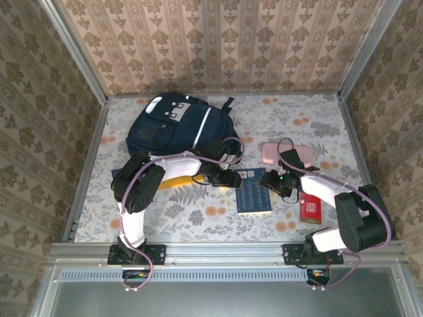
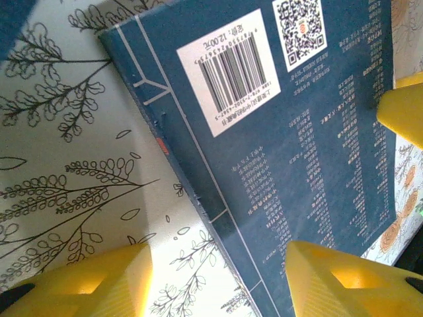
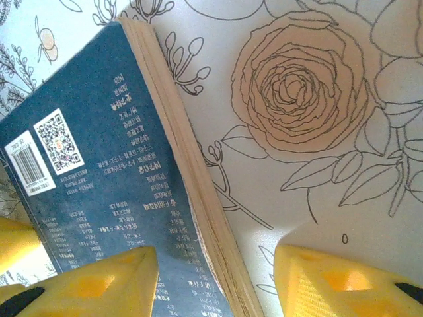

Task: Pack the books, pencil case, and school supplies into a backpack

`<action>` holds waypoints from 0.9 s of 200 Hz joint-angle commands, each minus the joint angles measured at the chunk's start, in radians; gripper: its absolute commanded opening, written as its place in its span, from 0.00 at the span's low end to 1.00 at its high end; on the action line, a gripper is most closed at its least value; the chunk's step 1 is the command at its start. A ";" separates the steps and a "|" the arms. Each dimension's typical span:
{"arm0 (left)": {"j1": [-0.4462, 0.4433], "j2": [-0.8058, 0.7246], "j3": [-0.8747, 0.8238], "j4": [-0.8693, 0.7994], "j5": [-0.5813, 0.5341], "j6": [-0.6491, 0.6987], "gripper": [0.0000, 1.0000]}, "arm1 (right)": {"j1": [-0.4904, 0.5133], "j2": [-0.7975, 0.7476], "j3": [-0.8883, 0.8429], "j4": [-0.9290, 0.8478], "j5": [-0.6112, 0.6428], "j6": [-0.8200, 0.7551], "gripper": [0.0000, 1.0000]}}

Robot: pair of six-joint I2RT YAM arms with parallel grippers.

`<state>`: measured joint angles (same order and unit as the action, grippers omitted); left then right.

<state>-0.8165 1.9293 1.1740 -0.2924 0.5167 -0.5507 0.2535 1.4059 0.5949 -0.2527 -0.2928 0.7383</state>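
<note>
Top external view: the backpack [image 1: 178,125] lies far-left on the tabletop [image 1: 317,119]; packing seems barely begun. Left claw [image 1: 228,178] and right claw [image 1: 272,181], both half-wide and empty, straddle opposite edges of the navy book [image 1: 254,198]. The yellow book [image 1: 170,183], pink box [image 1: 269,154] and red pack [image 1: 310,207] lie outside.

The backpack [image 1: 175,125] lies far left on the table [image 1: 317,119]. Nearer, mid-table, a book [image 1: 254,195] lies flat; the left fingers [image 2: 86,284] straddle its left edge, the right fingers [image 3: 99,284] its right edge. A small pack [image 1: 310,207] lies right of it.
</note>
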 commanded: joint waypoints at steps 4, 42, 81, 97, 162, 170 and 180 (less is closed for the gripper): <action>-0.006 0.031 0.020 0.028 0.026 -0.009 0.54 | 0.065 0.030 -0.007 0.031 -0.164 -0.034 0.50; -0.005 0.032 0.026 0.022 0.027 0.000 0.51 | 0.078 -0.009 0.025 -0.068 -0.069 -0.091 0.49; -0.006 0.049 0.036 0.029 0.047 0.000 0.42 | 0.085 0.018 0.018 -0.004 -0.171 -0.061 0.48; -0.006 0.051 0.036 0.032 0.054 0.000 0.37 | 0.084 0.049 0.014 0.038 -0.222 -0.028 0.48; -0.005 0.040 0.020 0.035 0.055 0.005 0.29 | 0.084 -0.104 0.029 -0.010 -0.231 -0.009 0.44; -0.006 0.042 0.019 0.038 0.056 0.002 0.28 | 0.085 -0.108 0.029 0.001 -0.257 0.000 0.44; -0.006 0.043 0.019 0.041 0.058 0.000 0.28 | 0.085 -0.110 0.034 -0.002 -0.268 0.011 0.44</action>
<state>-0.8120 1.9499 1.1843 -0.2848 0.5247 -0.5503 0.3283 1.3247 0.6029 -0.2714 -0.4698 0.7197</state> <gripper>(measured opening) 0.286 0.440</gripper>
